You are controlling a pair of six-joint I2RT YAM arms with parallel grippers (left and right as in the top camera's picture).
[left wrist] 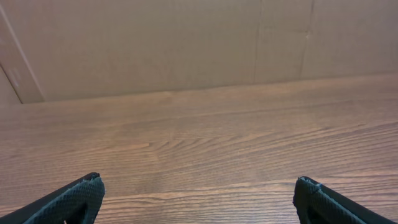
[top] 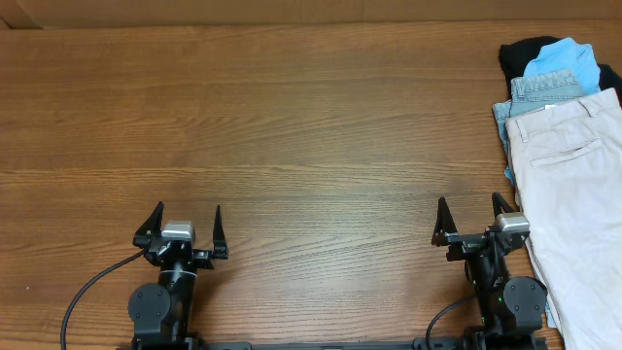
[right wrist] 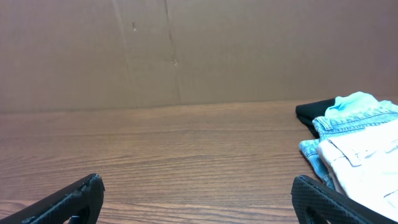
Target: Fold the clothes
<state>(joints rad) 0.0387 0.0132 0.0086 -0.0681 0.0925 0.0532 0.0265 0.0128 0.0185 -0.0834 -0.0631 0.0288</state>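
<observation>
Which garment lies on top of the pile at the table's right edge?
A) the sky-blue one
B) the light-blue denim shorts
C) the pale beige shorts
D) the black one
C: the pale beige shorts spread over the denim shorts, hiding most of them.

Clothes [top: 569, 185] stacked at table [top: 292, 126] right edge.

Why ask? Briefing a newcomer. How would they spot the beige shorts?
At the table's right edge lie piled clothes. The beige shorts top it, nearest the right gripper: pale with a slit pocket, unlike the denim, sky-blue and black pieces behind.
</observation>
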